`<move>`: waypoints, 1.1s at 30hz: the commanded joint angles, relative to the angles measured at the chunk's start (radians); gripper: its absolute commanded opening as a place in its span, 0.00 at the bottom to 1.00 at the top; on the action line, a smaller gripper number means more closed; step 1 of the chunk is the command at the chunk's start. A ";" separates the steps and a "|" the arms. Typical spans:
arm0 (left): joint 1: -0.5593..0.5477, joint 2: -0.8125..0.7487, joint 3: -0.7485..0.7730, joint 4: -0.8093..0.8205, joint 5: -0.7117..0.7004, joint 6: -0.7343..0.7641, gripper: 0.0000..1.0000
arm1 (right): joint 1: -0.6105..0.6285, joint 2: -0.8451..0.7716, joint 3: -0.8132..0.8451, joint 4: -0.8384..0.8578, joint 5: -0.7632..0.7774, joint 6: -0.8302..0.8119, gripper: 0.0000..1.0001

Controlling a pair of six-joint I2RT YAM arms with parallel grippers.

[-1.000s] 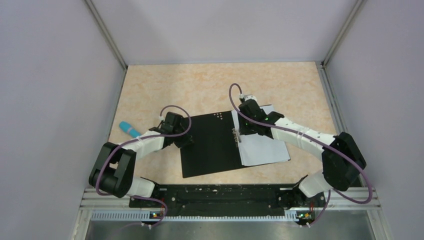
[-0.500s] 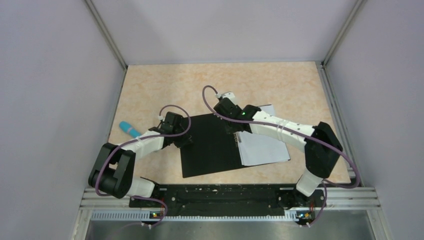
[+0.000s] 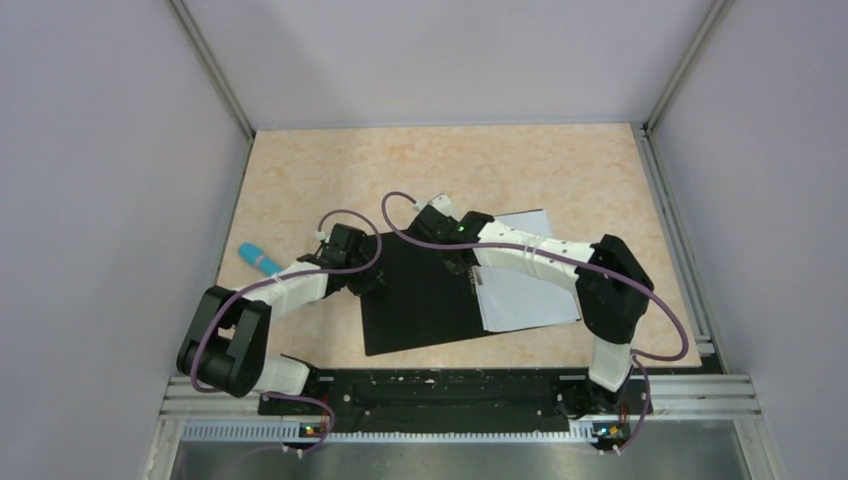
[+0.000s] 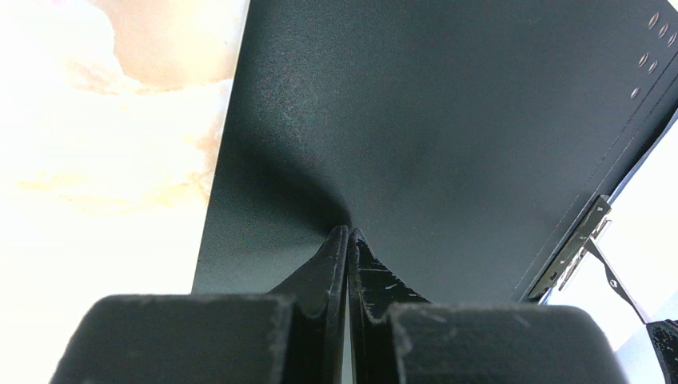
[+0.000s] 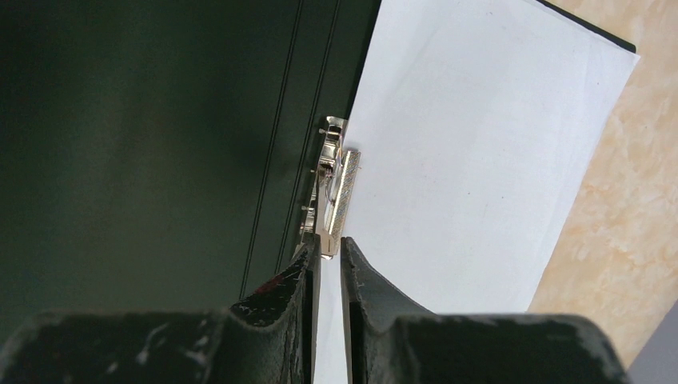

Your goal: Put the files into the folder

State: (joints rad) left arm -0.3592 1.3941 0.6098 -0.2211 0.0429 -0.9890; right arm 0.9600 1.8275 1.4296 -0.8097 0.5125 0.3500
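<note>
Beige marbled tabletop (image 3: 330,170): carries everything below and extends past both grippers on all sides.

Flat rectangular folder (image 3: 420,300), lying open with its matte black inside up: it sits directly beneath both sets of jaws. A row of small punched holes shows ahead and to the right of the left jaws.

Thin white paper sheets, the files (image 3: 525,290): they lie on the folder's right half, just to the right of the right jaws and well to the right of the left ones. A black margin of folder shows at their far corner.

Left gripper (image 4: 348,232): jaws closed together, nothing between them, tips resting on the black left leaf near its left edge.

Right gripper (image 5: 328,244): jaws drawn to a narrow slit around the near end of the silver metal spine clip (image 5: 340,188), which runs straight ahead of them along the sheets' left edge.

Small light-blue cylinder (image 3: 260,259): on the table, well left of the left jaws.
</note>
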 commanded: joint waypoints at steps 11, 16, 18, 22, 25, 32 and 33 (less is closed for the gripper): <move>0.002 0.057 -0.015 -0.078 -0.079 0.021 0.06 | 0.018 0.026 0.047 0.009 -0.018 -0.042 0.13; 0.002 0.065 -0.013 -0.078 -0.080 0.023 0.06 | 0.018 0.024 0.042 0.022 -0.034 -0.037 0.12; 0.002 0.068 -0.013 -0.077 -0.078 0.022 0.06 | 0.017 0.025 0.042 0.025 -0.038 -0.038 0.11; 0.003 0.070 -0.013 -0.078 -0.080 0.021 0.06 | 0.017 0.027 0.040 0.024 -0.041 -0.036 0.10; 0.003 0.072 -0.014 -0.078 -0.081 0.018 0.06 | 0.018 0.028 0.036 0.025 -0.039 -0.035 0.09; 0.002 0.084 -0.015 -0.078 -0.080 0.007 0.06 | 0.017 0.023 0.019 0.017 -0.017 -0.032 0.08; 0.003 0.084 -0.014 -0.078 -0.080 0.006 0.06 | 0.018 0.022 0.016 0.017 -0.014 -0.031 0.08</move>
State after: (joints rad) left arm -0.3592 1.4185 0.6266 -0.2111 0.0422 -0.9951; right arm 0.9619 1.8439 1.4307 -0.8005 0.4732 0.3164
